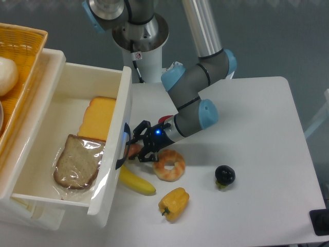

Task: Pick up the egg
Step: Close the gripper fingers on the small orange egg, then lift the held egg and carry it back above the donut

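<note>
With the gripper (136, 150) fingers closed in around the egg (133, 150), which is wedged between bin (117, 135) and doughnut (169, 164), lifting should come next.

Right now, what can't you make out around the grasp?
- Egg: only a pink sliver shows; end effector and bin wall cover the rest.
- Jaw contact with the egg: too small and dark to tell.
- Banana: left end hidden under the bin.
- Basket: cut off by the left edge.
</note>
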Robot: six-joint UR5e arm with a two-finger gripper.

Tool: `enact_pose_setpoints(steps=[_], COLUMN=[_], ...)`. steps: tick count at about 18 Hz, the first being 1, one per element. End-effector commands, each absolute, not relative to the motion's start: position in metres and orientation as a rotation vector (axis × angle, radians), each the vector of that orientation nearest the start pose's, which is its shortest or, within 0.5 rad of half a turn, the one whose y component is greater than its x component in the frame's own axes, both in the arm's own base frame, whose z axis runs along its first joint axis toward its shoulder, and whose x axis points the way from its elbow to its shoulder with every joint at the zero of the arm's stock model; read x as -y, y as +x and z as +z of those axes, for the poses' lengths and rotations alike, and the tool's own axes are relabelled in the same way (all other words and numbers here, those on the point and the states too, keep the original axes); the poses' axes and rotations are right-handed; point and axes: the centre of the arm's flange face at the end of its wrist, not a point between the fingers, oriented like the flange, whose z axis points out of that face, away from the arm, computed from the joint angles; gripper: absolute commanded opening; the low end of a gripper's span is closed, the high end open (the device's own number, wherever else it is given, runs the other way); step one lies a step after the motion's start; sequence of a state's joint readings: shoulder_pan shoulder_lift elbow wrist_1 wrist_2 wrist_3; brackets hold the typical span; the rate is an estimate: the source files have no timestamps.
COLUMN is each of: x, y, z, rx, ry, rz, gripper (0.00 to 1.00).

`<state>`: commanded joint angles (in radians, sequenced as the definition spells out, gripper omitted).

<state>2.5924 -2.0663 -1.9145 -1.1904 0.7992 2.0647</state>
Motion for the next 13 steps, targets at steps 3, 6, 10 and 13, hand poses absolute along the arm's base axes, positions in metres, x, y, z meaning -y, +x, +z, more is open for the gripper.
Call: enact_pose_setpoints(steps=[3,6,10,13], x=[-0.448,-0.452,-0.462,-0.472], y=[-0.352,-0.363,-0.380,-0.387], z=[0.146,0.156,0.184,0.210], rx=[-1.020,-1.042,-0.988,-0.991], ry=[-2.170,-2.186,-2.233,-2.276], rz=[-0.538,-0.509,-0.479,-0.448], gripper=[0.07,0.07,0.07,0.07])
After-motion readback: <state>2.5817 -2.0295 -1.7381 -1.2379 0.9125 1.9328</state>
